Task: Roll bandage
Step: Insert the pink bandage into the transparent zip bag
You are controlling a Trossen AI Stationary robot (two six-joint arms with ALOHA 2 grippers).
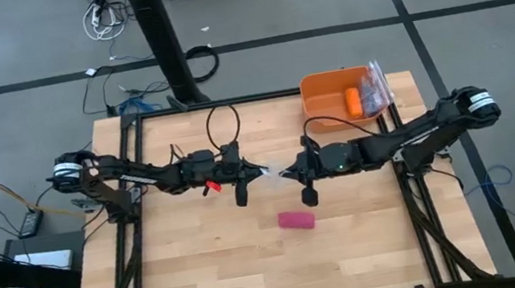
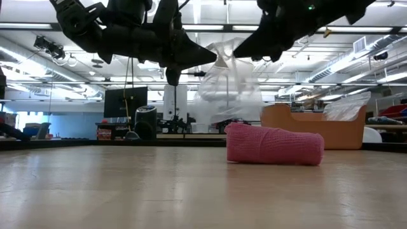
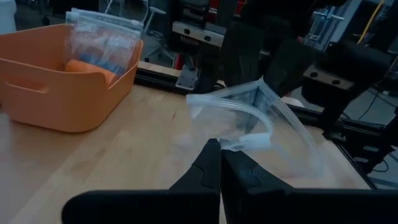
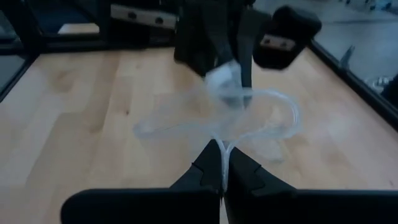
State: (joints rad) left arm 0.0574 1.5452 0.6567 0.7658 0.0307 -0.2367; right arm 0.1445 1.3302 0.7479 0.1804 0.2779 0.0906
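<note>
The bandage (image 1: 297, 220) is a stubby magenta-pink roll lying on its side on the wooden table, right of centre; it also shows in the low view (image 2: 273, 146). Above the table's middle, my left gripper (image 1: 263, 171) and my right gripper (image 1: 288, 172) face each other. Both are shut on a clear crinkly plastic bag (image 1: 276, 172), which is held up between them. The bag's mouth is spread open in the wrist views (image 3: 261, 118) (image 4: 249, 109). Neither gripper touches the bandage, which lies nearer the table's front edge than they do. My left gripper pinches the bag's mouth edge (image 3: 241, 144) between its two fingertips, coming level from the table's left. The bag (image 2: 229, 89) is lifted clear of the table and hangs slack below the fingers. My right gripper pinches the opposite mouth edge (image 4: 231, 140) between its two fingertips, coming level from the table's right. The bag's rim loops open beyond the fingers, clear of the table.
An orange bin (image 1: 329, 93) stands at the table's far right, holding a small orange roll (image 1: 354, 102) and more clear bags (image 1: 375, 87). Bare wood lies in front of and to the left of the bandage.
</note>
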